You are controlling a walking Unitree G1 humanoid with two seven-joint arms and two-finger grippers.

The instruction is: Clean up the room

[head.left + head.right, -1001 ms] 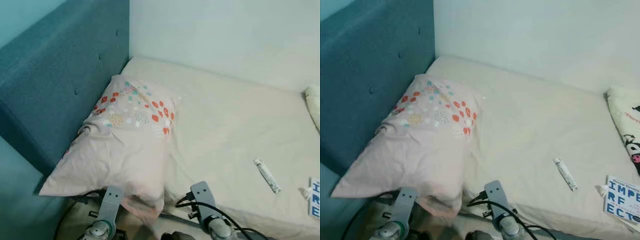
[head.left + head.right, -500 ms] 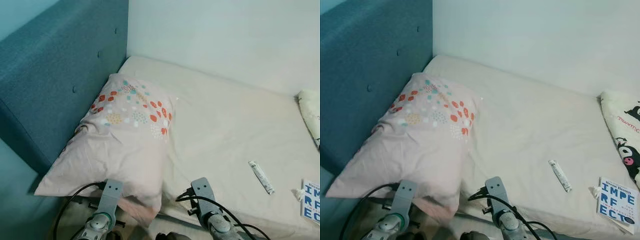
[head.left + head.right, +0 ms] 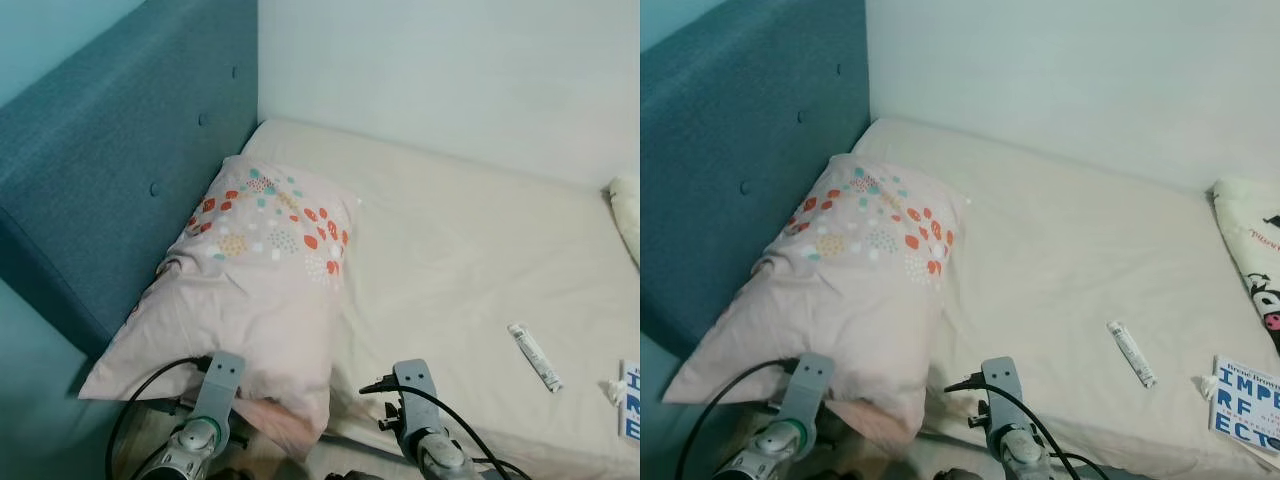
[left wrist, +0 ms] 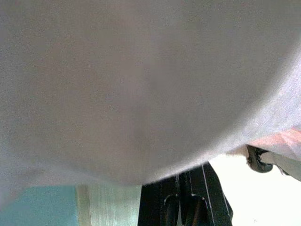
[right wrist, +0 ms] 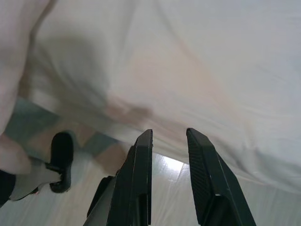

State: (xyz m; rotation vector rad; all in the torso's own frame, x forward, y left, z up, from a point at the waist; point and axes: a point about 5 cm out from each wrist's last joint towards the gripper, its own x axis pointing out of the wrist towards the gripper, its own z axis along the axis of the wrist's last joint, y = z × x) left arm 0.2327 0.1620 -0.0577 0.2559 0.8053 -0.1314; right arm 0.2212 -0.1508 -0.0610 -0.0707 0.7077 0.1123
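Right end effector (image 5: 169, 141) fingers apart, above bed (image 5: 225, 70) edge; pillow (image 3: 250, 280) beside. Left end effector (image 4: 181, 207) state indeterminable.

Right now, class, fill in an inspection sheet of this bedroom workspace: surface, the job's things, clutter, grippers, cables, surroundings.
Surface: bed with a cream sheet, lightly creased.
Job's things: pillow with orange and teal dots, at the head end, its near corner overhanging the bed's edge.
Clutter: small white tube on the sheet; blue-lettered book near the edge; cartoon-print pillow at the far right.
Grippers: left gripper under the pillow's overhang, state unclear; right gripper open, above the bed's edge.
Cables: black cables loop along both wrists.
Surroundings: teal headboard, pale wall, a slipper on the floor.
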